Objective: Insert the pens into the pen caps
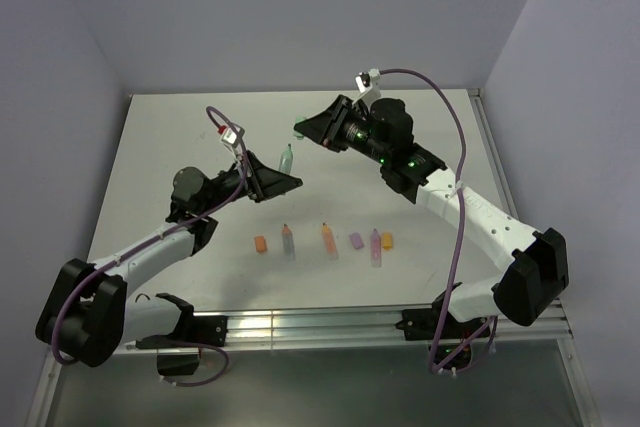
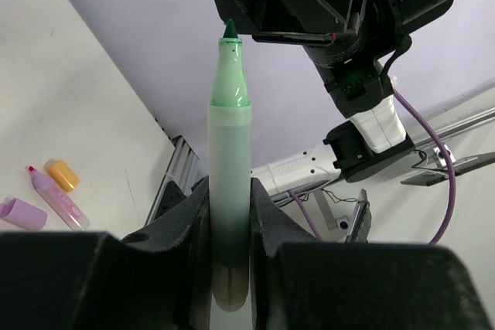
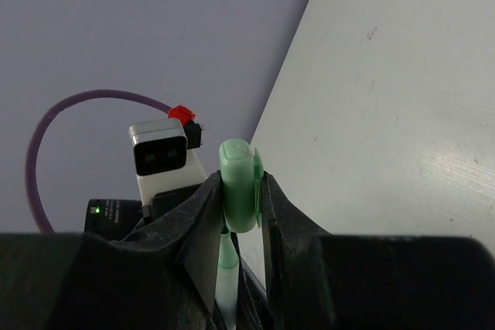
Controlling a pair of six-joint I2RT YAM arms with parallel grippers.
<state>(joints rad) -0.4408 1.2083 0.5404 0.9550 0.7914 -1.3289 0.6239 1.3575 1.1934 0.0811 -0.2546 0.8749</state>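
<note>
Left gripper [image 2: 230,214]: closed tight on the lower barrel of the green pen [image 2: 230,152], jaws pressed against both sides of it.
Right gripper [image 3: 241,191]: partly closed, pinching the green cap [image 3: 240,183] across its sides.
Where the pen is: lifted off the table [image 1: 180,137], in the air between the two arms, about mid-table in the top view.
Pen's long axis: runs straight out from the left jaws, dark green tip leading, aimed at the right gripper.
Where the cap is: directly beyond the tip, just apart from it. The tip is not yet inside.
Line-up: in the left wrist view the cap sits slightly to the left of the line through the tip, so the two axes look close but not quite shared.
Cap's mouth: seems turned toward the pen, though its inside is not clearly visible.
Nearer arm: both hold their part, and the gap can be closed from either side.
What the move needs: probably a small sideways correction, then a push along the pen's own axis.
Risk: an off-centre push could tilt the cap in the jaws.
Still lying on the table: pink pen [image 2: 56,197], orange cap [image 2: 62,175] and purple cap [image 2: 23,212], close together, well apart from both grippers.
</note>
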